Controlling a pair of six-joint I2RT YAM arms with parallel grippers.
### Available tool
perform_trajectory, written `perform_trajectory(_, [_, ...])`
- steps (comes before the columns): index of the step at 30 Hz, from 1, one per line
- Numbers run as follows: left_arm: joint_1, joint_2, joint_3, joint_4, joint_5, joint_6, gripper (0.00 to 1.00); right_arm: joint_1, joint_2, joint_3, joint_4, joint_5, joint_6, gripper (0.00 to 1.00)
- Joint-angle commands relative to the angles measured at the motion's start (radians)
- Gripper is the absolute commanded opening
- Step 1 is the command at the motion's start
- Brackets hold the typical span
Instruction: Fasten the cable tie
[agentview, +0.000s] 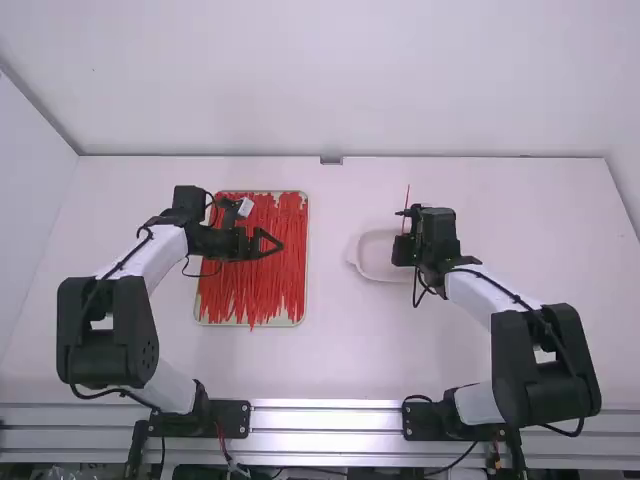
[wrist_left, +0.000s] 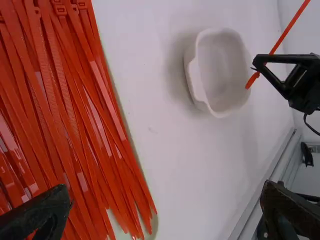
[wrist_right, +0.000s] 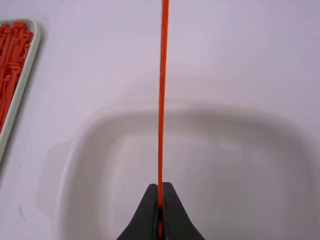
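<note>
My right fingers pinch the cable tie, its length running to 12 o'clock; my left fingers, spread wide, hover over the tray at 9 o'clock.

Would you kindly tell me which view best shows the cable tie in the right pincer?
The right wrist view: the orange cable tie runs straight from the shut right pincer. The left wrist view shows it slanted; the high view, a thin sliver.
</note>
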Motion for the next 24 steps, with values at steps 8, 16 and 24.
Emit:
perform_trajectory(8, [-0.004,-0.026,0.02,-0.001,0.011,0.014,0.99,0.0,-0.016,-0.005,0.003,0.005,0.005,0.17])
perform_trajectory(16, [-0.004,-0.026,0.02,0.0,0.011,0.014,0.99,0.0,-0.02,0.004,0.006,0.005,0.057,0.98])
perform_trajectory(24, [-0.004,-0.028,0.021,-0.003,-0.011,0.035,0.99,0.004,-0.094,0.072,-0.097,0.004,0.034,0.98])
